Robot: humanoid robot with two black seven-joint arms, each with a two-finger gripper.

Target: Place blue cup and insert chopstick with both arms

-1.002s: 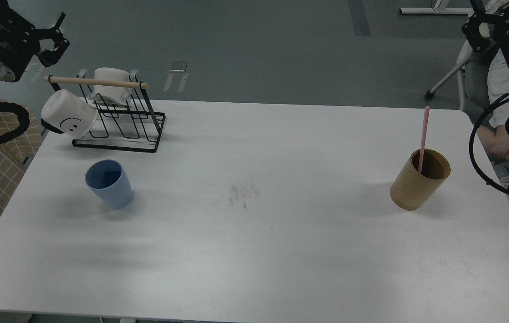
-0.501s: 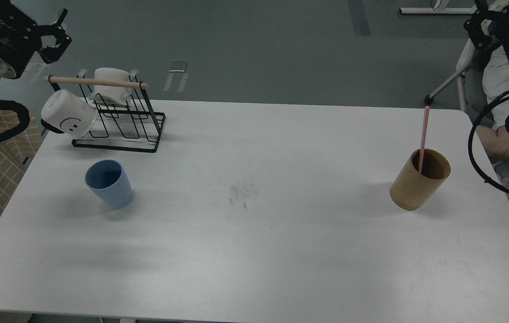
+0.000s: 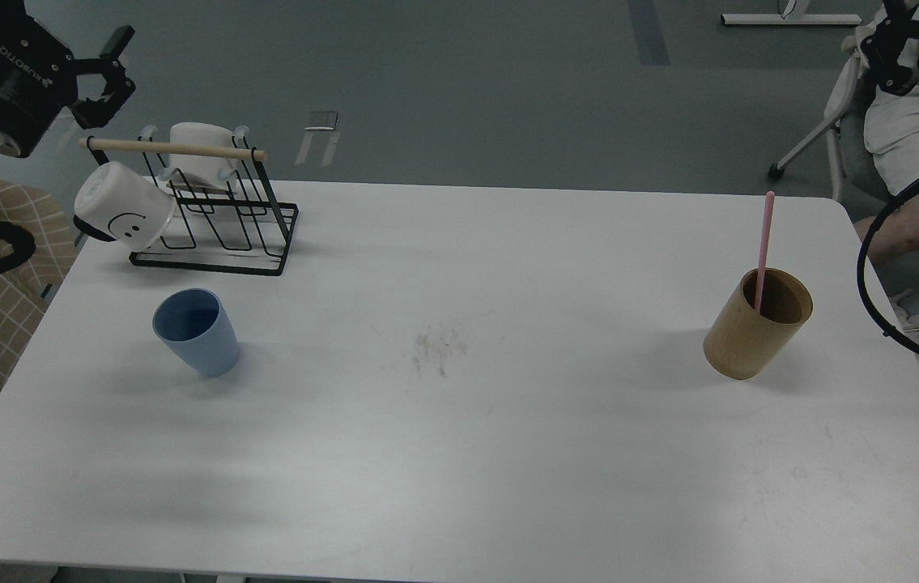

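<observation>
Blue cup (image 3: 196,331) upright on table, well below-right of left pincer (image 3: 107,77).

One blue cup (image 3: 196,331) stands on the one white table (image 3: 459,453). One pink stick (image 3: 764,251) rises from one tan wooden cylinder (image 3: 755,334). There is one black wire rack (image 3: 220,219), crossed by one light wooden rod (image 3: 176,147). Two white mugs sit on that rack: one with a smiley face (image 3: 123,212) at its left end, and one plain mug (image 3: 198,146) behind the rod. Two black robot arms show, one at each upper corner: the left gripper (image 3: 107,77) and the right gripper (image 3: 884,53). One office chair (image 3: 827,121) is partly visible at the upper right.
</observation>
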